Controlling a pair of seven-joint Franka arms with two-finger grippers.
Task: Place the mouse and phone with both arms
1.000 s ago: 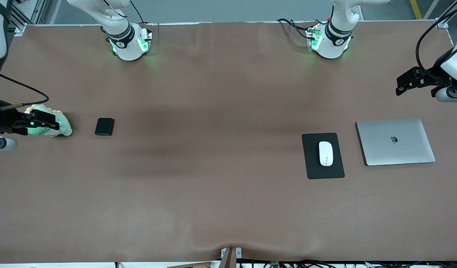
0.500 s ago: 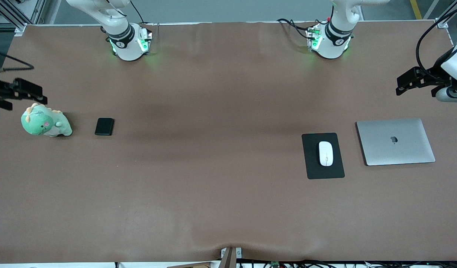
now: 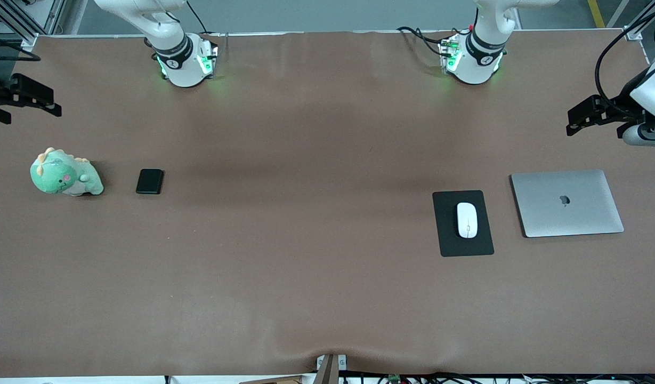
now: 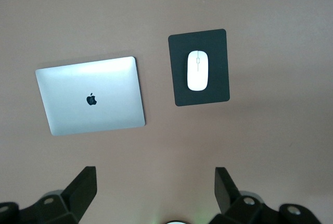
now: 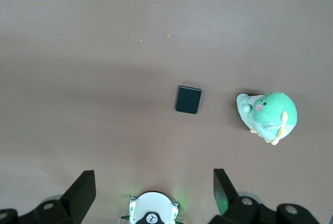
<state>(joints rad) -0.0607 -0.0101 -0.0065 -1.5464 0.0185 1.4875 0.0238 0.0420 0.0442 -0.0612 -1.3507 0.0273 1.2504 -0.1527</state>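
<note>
Brown cloth covers the whole surface [image 3: 316, 277], smooth and straight at its near edge. Nearest to the front camera sits the mouse [image 3: 467, 220], white and glossy, lying on the pad [image 3: 450, 242] toward the left arm's end. Just beside the pad, closer still to that end, a closed silver laptop [image 3: 567, 202] lies flat, apart from the pad. Over toward the right arm's end, the phone [image 3: 150, 181] rests flat on the cloth, with a green plush dinosaur [image 3: 63, 177] near it, not touching. Now the grippers: the left gripper [image 3: 593, 114] hangs high over the surface edge at its own end, a little farther back than the laptop, jaws spread wide and holding nothing, as the left wrist view confirms with both fingers [image 4: 83, 187] well apart. The right gripper [image 3: 26, 96] hovers over its own end, farther back than the dinosaur, jaws likewise spread wide and empty.
</note>
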